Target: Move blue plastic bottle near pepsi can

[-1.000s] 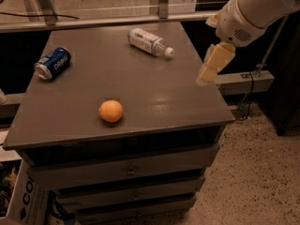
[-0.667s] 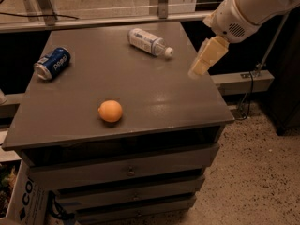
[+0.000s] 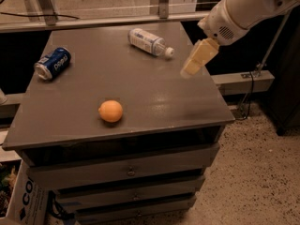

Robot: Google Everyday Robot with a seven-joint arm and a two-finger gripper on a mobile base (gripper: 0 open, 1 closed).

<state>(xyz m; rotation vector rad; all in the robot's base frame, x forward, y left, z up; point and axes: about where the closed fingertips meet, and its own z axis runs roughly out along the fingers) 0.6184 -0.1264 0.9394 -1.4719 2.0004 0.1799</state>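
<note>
In the camera view, the small clear blue plastic bottle with a white cap is seen lying on its side near the far edge of the grey worktop, right of centre. The short dark-blue pepsi can lies tipped over by the left edge, well apart from it. A round orange fruit rests near the front edge, clear of both. The beige gripper is held above the right edge, just beside the bottle's cap, with nothing carried; whether it is open cannot be told. Since the earlier frames it has been moved inward from beyond the right edge.
</note>
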